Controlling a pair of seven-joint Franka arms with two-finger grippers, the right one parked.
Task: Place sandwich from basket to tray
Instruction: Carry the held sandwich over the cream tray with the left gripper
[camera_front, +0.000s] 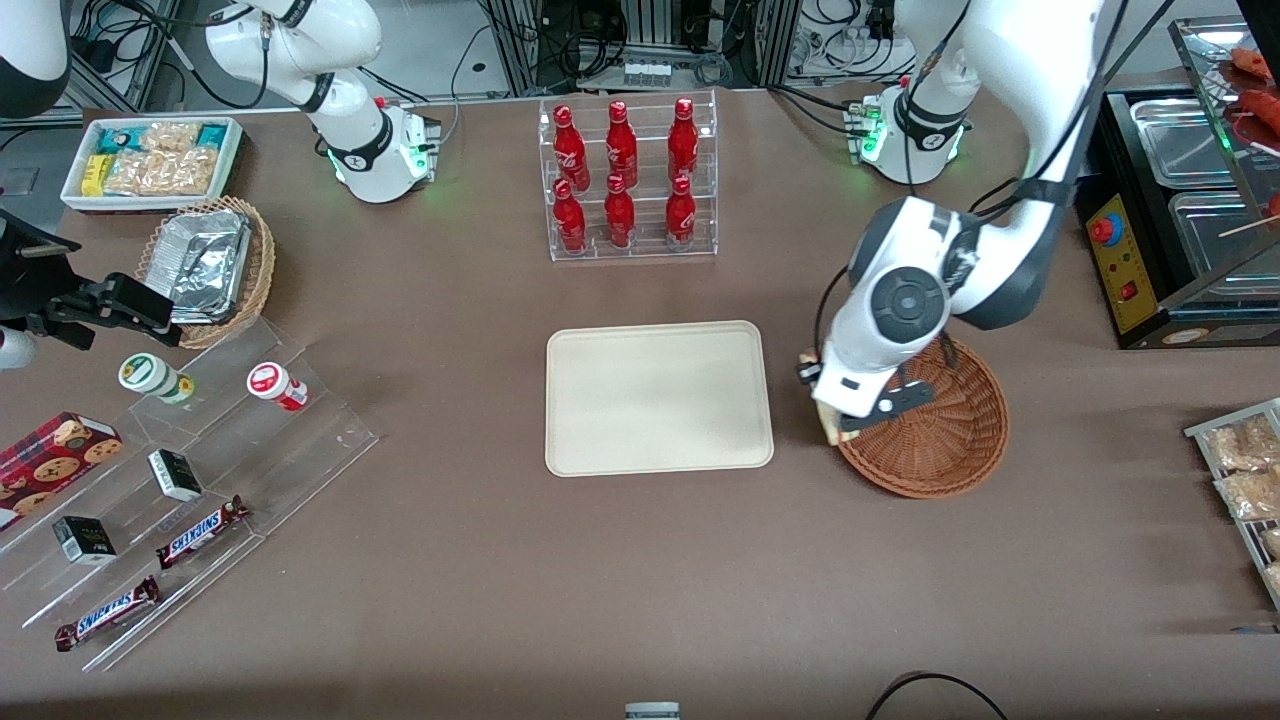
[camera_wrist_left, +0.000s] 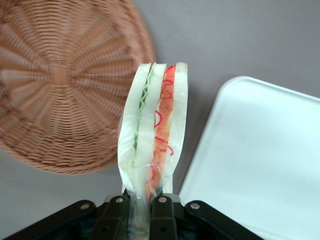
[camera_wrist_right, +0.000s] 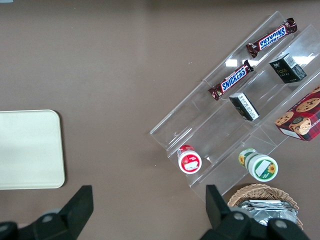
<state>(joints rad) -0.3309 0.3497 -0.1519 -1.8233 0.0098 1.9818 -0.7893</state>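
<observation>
In the front view, right of centre, the gripper (camera_front: 850, 420) hangs over the rim of the basket (camera_front: 940, 440) on the edge that faces the tray (camera_front: 658, 397); its fingers (camera_wrist_left: 161, 212) are clamped on one end of the sandwich (camera_wrist_left: 155, 135), which the wrist view shows held clear of the wicker, above the strip of bare desk (camera_front: 500, 560) between basket and tray; in the front view only a pale sliver of the sandwich peeps out beside the arm's white wrist housing, which covers part of the basket; nothing lies between gripper and tray, and the tray's surface is bare; at the upper middle of the front view a clear acrylic rack holds red bottles (camera_front: 620, 180) in two rows; at the upper left sits a white bin of snack packets (camera_front: 150, 160), and just below it a lighter wicker basket with foil containers (camera_front: 205, 265); the lower left holds a stepped clear display with Snickers bars (camera_front: 200, 533), small dark boxes and two capped cups; at the right edge stands a black warmer with steel pans (camera_front: 1180, 200); the desk is covered in matt brown, with cables and equipment frames along the top of the frame; the basket is round, shallow, reddish-brown weave spiralling from a square centre; the tray is flat cream with rounded corners and a low rim; the sandwich is a wrapped wedge of pale bread with green and red layers.
</observation>
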